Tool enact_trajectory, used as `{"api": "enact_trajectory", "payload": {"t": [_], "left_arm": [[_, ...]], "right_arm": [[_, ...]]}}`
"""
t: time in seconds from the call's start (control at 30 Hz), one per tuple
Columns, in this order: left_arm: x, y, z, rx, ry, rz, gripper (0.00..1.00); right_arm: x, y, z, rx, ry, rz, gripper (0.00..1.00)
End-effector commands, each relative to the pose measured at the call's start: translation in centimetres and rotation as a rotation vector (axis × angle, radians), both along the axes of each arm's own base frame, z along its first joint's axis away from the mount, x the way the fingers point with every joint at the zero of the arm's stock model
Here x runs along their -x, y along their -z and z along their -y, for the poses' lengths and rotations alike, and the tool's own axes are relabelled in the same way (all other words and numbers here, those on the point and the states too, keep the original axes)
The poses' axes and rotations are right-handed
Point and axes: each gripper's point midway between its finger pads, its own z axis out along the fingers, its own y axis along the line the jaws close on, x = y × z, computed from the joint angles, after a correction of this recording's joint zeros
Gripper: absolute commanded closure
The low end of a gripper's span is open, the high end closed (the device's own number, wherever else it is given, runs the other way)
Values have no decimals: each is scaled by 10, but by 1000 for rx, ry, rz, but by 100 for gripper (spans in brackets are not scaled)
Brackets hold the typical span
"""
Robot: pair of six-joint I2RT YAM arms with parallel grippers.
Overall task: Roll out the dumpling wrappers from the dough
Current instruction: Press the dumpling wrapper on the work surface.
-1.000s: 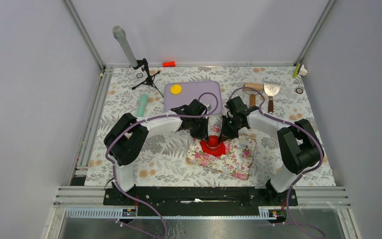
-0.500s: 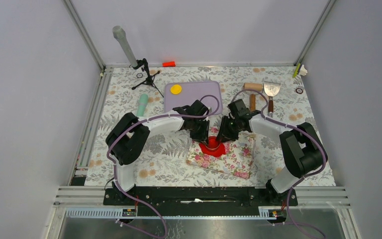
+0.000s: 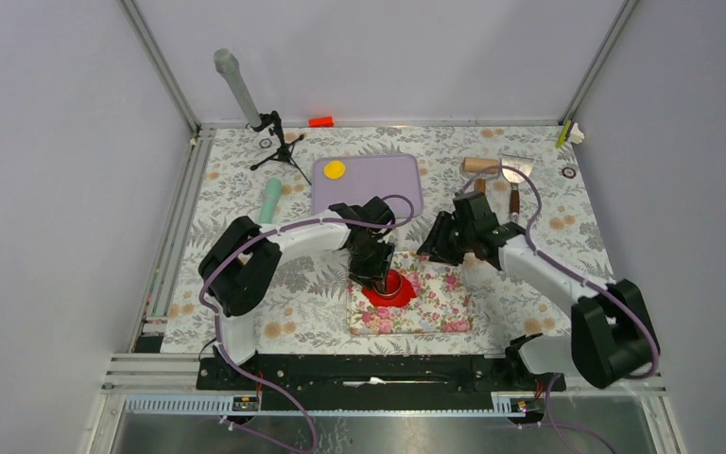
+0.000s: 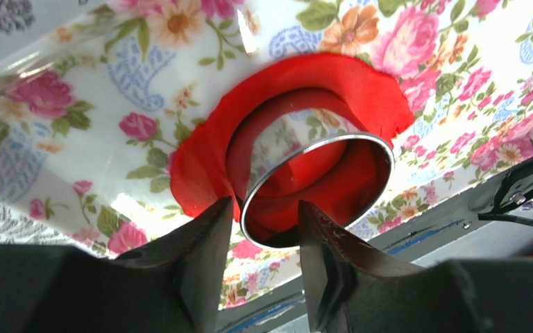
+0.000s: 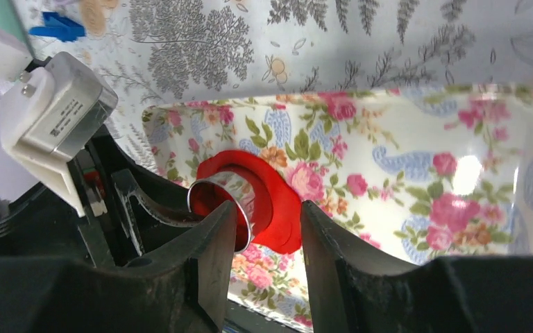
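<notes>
The red dough [image 4: 194,173] lies flat on the flowery mat [image 3: 435,307], near the middle of the table [image 3: 284,312]. A shiny metal ring [image 4: 340,139] stands on top of it. I think this is the cutting step, where the ring cuts a round wrapper out of the flat dough. The left fingers [image 4: 201,243] are spread apart right at the near edge of the ring, and they pinch nothing. The right fingers [image 5: 208,250] are spread too and hold nothing. They hang a little way off, just behind the mat. I cannot tell if the ring has cut all the way through. So next, I think, the ring needs a push down or a lift off. Then the round piece must be picked out softly so it does not tear or squash. It could go on the purple tray [image 3: 388,184], where a yellow wrapper [image 3: 335,169] lies. The tray is behind the mat, and the left arm is in between. A wooden roller [image 3: 479,165] and a scraper [image 3: 517,168] lie far back on the right, out of the way.
</notes>
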Motion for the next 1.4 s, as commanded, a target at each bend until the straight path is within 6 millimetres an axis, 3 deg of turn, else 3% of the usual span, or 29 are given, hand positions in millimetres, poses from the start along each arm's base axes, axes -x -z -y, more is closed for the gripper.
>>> {"api": "enact_trajectory", "payload": {"t": [0.0, 0.27, 0.47, 0.7, 1.0, 1.1, 1.2, 1.37], "left_arm": [[-9, -34, 2, 23, 13, 77, 55], [-23, -39, 5, 32, 6, 98, 43], [-38, -37, -5, 99, -19, 100, 45], [-39, -26, -7, 200, -18, 54, 47], [-38, -26, -2, 256, -24, 35, 62], [-38, -23, -1, 255, -27, 24, 75], [-37, -19, -4, 236, -35, 17, 100], [-33, -13, -11, 207, -43, 19, 100]], "right_arm": [[15, -8, 2, -108, 119, 2, 53], [52, 5, -28, -255, 117, -49, 52], [51, 8, -41, -338, 120, -47, 53], [52, 19, -54, -355, 75, -79, 57], [59, 34, -58, -331, 47, -123, 63], [60, 38, -58, -323, 48, -132, 66], [60, 41, -56, -311, 55, -136, 74], [62, 50, -52, -274, 49, -145, 88]]}}
